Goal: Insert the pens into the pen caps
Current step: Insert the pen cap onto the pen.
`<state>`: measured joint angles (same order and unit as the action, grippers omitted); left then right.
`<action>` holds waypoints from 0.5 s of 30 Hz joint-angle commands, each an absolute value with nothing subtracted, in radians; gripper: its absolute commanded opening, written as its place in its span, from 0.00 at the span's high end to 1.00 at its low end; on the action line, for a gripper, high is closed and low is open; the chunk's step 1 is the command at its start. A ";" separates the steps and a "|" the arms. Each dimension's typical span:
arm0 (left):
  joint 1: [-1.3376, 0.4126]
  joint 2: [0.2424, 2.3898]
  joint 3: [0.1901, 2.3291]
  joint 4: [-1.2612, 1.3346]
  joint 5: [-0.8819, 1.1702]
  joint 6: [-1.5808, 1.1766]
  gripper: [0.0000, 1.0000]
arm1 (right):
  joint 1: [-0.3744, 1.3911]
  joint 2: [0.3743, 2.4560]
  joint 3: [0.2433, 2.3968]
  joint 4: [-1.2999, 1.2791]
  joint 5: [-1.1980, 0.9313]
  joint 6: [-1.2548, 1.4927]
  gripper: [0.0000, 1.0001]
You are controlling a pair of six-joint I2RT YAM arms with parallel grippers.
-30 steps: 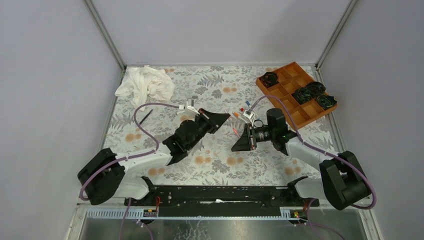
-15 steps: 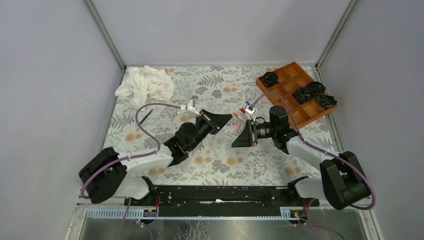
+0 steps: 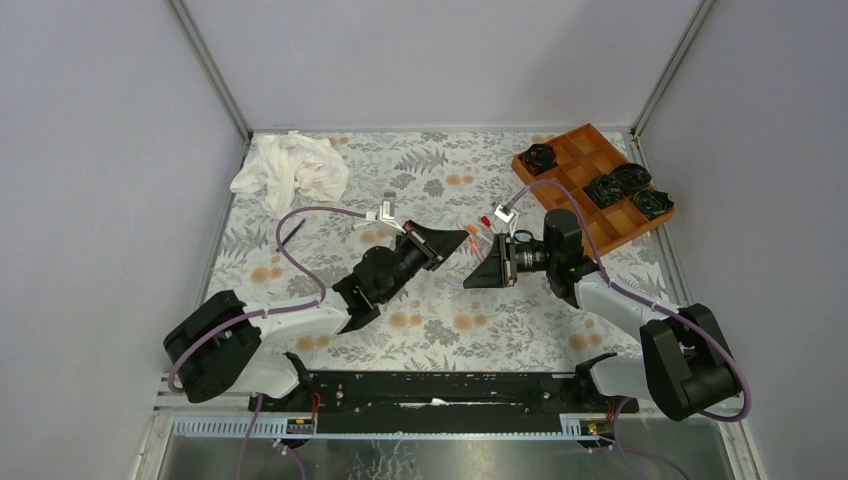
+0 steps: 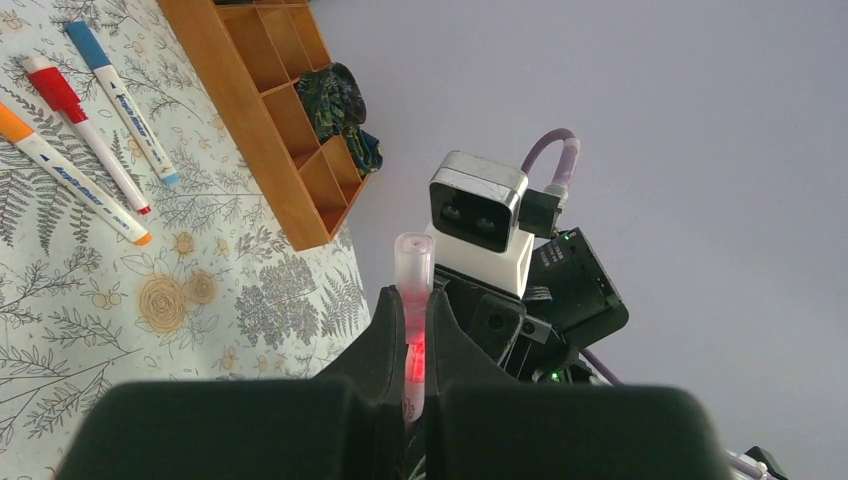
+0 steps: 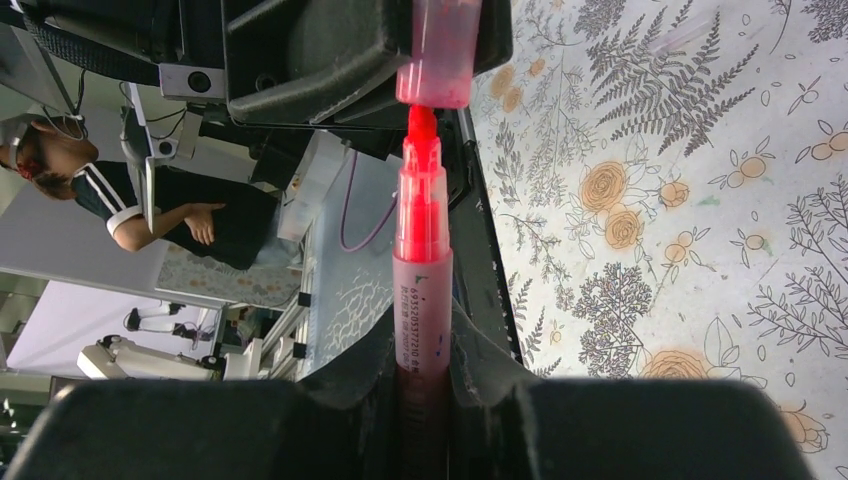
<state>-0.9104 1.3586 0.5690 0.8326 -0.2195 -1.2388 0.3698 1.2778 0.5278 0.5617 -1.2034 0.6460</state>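
Note:
My left gripper [image 4: 412, 300] is shut on a translucent pink pen cap [image 4: 414, 262], whose open end sticks out past the fingertips. My right gripper [image 5: 422, 330] is shut on a pink pen [image 5: 422, 220] with a bare red tip. In the right wrist view the tip touches the mouth of the cap [image 5: 437, 60], in line with it. In the top view the left gripper [image 3: 460, 240] and the right gripper [image 3: 478, 270] face each other above the mat's middle. Three capped pens lie on the mat: orange [image 4: 70, 175], red [image 4: 85, 130], blue [image 4: 125, 100].
An orange compartment tray [image 3: 590, 185] with black rosettes [image 3: 612, 188] stands at the back right, and shows in the left wrist view [image 4: 250, 120]. A crumpled white cloth [image 3: 290, 168] lies at the back left. A thin dark pen [image 3: 290, 233] lies left of the left arm.
The right gripper has risen a little, and the left gripper has hardly moved. The pen tip and the cap have come together.

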 commanded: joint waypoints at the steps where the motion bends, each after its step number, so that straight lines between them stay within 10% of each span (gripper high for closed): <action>1: -0.922 1.368 0.564 0.891 -0.221 -1.213 1.00 | 0.367 1.258 0.533 0.610 -1.241 0.664 1.00; 15: -0.927 1.374 0.583 0.878 -0.213 -1.206 1.00 | 0.367 1.270 0.535 0.603 -1.237 0.673 1.00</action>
